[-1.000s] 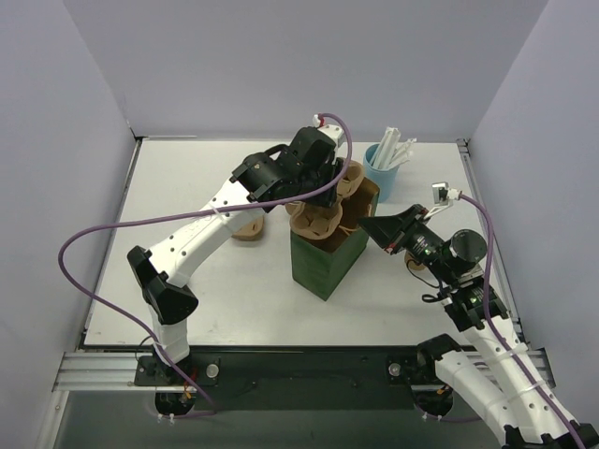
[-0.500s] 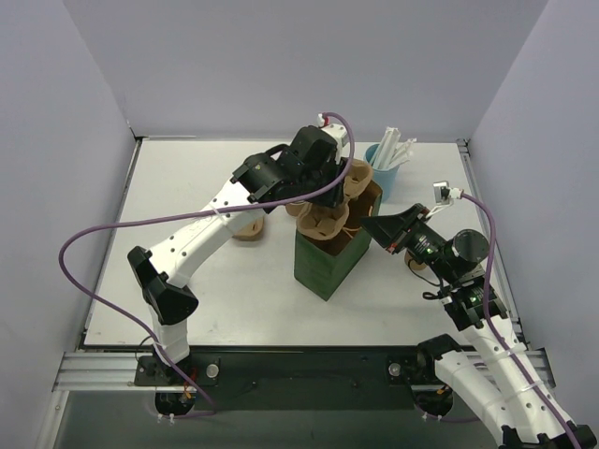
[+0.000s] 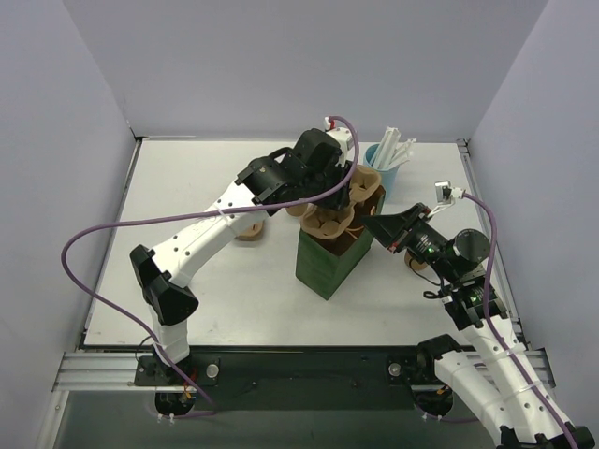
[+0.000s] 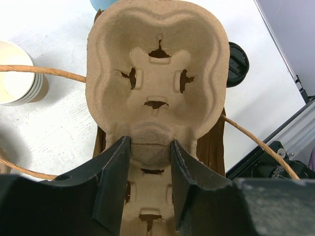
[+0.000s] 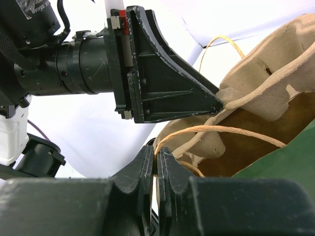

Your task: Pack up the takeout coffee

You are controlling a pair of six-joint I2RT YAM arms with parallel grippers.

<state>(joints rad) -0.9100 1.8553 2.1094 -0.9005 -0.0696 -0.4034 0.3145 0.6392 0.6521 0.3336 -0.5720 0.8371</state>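
Takeout coffee (image 4: 238, 64) — on the worktop (image 4: 59, 128) just right of the green bag (image 3: 323, 267), black lid up, partly hidden behind the pulp carrier (image 4: 157, 73) in the left wrist view; clamps the narrow bridge between the two pockets of that carrier with the left tool (image 4: 150, 145), carrier sticking up out of the bag's mouth; keeps right tool (image 5: 156, 150) pressed together on the bag's twine handle (image 5: 236, 129) — at the rim; stack of lidless cups (image 4: 15, 73) left of the bag.
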